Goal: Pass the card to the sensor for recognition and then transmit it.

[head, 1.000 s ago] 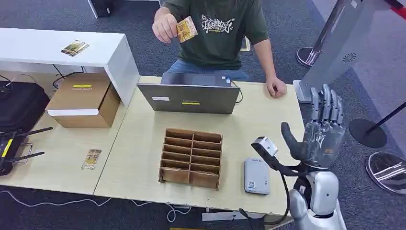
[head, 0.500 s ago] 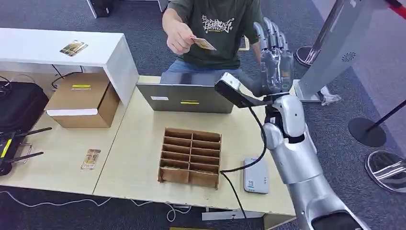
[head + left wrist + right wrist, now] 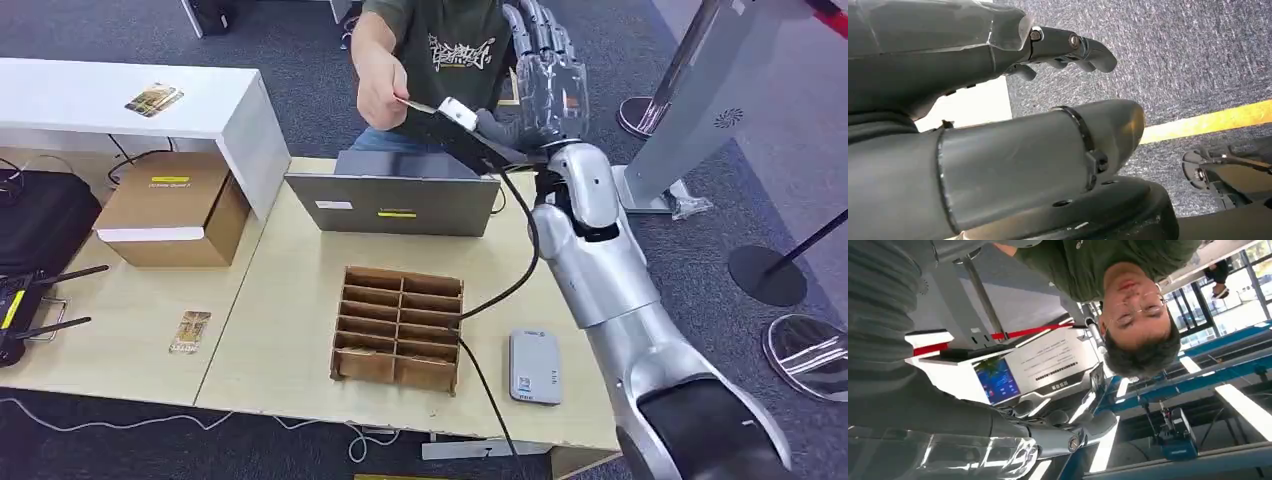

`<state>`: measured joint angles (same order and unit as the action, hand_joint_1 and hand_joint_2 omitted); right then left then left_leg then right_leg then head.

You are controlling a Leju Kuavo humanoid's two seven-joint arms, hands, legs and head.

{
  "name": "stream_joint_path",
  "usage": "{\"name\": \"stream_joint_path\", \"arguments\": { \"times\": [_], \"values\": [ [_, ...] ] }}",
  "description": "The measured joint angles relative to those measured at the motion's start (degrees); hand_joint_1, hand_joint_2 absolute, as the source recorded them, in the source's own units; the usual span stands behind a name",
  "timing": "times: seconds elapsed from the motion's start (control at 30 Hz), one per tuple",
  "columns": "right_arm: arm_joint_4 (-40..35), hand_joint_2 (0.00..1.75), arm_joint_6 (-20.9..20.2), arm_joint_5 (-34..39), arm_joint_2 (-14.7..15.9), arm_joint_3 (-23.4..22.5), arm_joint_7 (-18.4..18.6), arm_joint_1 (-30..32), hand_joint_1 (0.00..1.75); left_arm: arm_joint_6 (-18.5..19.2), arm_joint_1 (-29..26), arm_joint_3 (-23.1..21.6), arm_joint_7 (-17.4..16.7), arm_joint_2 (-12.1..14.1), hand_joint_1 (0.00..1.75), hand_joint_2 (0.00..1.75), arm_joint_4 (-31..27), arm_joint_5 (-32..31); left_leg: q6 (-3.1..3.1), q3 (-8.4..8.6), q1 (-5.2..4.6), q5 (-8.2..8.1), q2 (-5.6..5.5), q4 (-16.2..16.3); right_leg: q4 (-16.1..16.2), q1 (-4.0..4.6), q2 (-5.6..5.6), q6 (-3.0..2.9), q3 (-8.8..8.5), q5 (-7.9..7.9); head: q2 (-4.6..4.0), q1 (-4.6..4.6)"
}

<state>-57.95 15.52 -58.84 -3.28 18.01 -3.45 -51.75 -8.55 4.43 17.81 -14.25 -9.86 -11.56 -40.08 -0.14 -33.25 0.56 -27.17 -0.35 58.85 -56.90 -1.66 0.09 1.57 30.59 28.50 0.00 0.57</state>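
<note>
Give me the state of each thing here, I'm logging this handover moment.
card: held out by the person's hand, not yet in the robot's.
right hand: raised near the card, fingers apart, holding nothing.
laptop: lid open.
divider box: compartments look empty.
sensor: flat on table.

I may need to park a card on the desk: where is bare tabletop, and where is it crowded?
Bare tabletop lies between the loose card and the compartment tray, and again between the laptop and that tray. It is crowded at the right front, where the card reader sits under the robot's right arm.
</note>
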Motion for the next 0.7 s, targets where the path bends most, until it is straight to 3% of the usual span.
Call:
{"name": "stream_joint_path", "arguments": {
  "times": [0.7],
  "values": [
    [2.5, 1.75, 1.3, -1.2, 0.1, 0.2, -0.1, 0.2, 0.0, -0.1, 0.0, 0.0, 0.5, 0.0, 0.0, 0.0, 0.0, -0.3, 0.0, 0.0, 0.0, 0.0, 0.02, 0.0, 0.0, 0.0, 0.02, 0.0, 0.05, 0.0, 0.0, 0.0]
  ]
}}
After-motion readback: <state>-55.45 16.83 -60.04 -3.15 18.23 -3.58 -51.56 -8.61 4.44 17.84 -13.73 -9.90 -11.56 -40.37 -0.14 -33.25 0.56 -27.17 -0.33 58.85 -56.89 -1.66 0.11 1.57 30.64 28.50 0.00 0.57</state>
